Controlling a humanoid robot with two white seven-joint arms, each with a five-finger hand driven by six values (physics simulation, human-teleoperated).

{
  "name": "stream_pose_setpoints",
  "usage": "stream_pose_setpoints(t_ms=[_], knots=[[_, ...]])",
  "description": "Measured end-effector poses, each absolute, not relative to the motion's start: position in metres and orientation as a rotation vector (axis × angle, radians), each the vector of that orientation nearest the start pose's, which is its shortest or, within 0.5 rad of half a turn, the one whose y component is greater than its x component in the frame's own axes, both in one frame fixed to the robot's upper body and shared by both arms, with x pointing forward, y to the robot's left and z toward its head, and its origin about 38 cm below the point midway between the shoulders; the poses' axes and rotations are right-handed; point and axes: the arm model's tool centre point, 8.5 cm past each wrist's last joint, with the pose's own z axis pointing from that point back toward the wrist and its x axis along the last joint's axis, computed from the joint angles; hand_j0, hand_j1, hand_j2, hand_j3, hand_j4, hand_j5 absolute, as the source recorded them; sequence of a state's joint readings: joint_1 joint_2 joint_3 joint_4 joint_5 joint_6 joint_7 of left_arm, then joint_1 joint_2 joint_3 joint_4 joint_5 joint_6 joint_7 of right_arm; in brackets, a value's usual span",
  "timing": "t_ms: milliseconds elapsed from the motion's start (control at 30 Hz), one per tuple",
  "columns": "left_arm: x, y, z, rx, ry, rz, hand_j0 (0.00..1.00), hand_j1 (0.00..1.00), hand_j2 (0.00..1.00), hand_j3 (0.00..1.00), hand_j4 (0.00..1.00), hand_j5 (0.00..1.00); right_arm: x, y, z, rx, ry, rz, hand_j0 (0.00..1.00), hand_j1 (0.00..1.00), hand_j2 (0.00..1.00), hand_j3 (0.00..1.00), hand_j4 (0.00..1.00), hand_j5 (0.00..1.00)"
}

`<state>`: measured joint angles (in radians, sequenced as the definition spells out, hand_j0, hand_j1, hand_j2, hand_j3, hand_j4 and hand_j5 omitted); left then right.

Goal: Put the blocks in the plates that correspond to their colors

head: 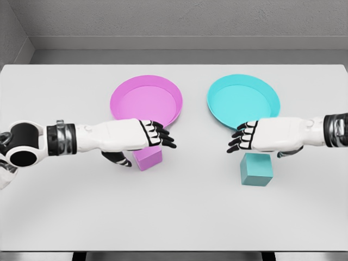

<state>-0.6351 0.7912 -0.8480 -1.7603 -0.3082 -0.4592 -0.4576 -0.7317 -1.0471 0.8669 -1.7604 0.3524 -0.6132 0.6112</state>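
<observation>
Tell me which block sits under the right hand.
The teal block, just below the right hand and in front of the teal plate. The other block, the pink block, lies by the left hand.

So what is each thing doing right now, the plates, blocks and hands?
Round pink plate: empty, flat on table.
Round teal plate: empty, flat on table.
Pink cube block: on table, outside plate.
Teal cube block: on table, outside plate.
Left hand: over pink block, holding nothing.
Right hand: above teal block, holding nothing.

I see only through my head camera, looking steeply down from above the near edge of the white table (174,217), toward the grey back wall (179,19).
</observation>
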Motion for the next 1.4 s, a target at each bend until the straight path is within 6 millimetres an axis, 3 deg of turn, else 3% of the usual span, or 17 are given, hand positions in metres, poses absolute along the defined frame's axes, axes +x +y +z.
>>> stream_pose_setpoints(t_ms=[333, 633, 800, 967, 1067, 1267, 1400], knots=[[0.375, 0.186, 0.185, -0.228, 2.031, 2.973, 0.99, 0.99, 0.99, 0.99, 0.99, 0.99, 0.355, -0.283, 0.203, 0.21, 1.445, -3.188, 1.0, 1.0, 1.0, 1.0, 1.0, 1.0], [0.381, 0.188, 0.173, -0.29, 1.985, 3.03, 0.99, 0.99, 0.99, 0.99, 0.99, 0.99, 0.352, -0.287, 0.198, 0.192, 1.425, -3.209, 0.99, 0.99, 0.99, 0.99, 0.99, 0.99], [0.382, 0.189, 0.168, -0.316, 1.955, 3.047, 0.99, 0.99, 0.99, 0.99, 0.99, 0.99, 0.352, -0.283, 0.197, 0.183, 1.434, -3.2, 0.74, 0.74, 0.74, 0.74, 0.74, 0.74], [0.381, 0.183, 0.162, -0.321, 1.923, 3.044, 0.85, 0.85, 0.85, 0.85, 0.85, 0.85, 0.352, -0.282, 0.197, 0.179, 1.447, -3.196, 0.69, 0.69, 0.69, 0.69, 0.69, 0.69], [0.38, 0.181, 0.161, -0.324, 1.912, 3.041, 0.83, 0.83, 0.83, 0.83, 0.83, 0.83, 0.353, -0.282, 0.197, 0.18, 1.448, -3.194, 0.69, 0.69, 0.69, 0.69, 0.69, 0.69], [0.38, 0.179, 0.161, -0.333, 1.909, 3.033, 0.65, 0.65, 0.65, 0.65, 0.65, 0.65, 0.356, -0.283, 0.203, 0.204, 1.472, -3.186, 0.7, 0.7, 0.7, 0.7, 0.7, 0.7], [0.379, 0.178, 0.16, -0.328, 1.898, 3.03, 0.51, 0.51, 0.51, 0.51, 0.51, 0.51, 0.37, -0.285, 0.212, 0.26, 1.543, -3.173, 0.72, 0.72, 0.72, 0.72, 0.72, 0.72]])
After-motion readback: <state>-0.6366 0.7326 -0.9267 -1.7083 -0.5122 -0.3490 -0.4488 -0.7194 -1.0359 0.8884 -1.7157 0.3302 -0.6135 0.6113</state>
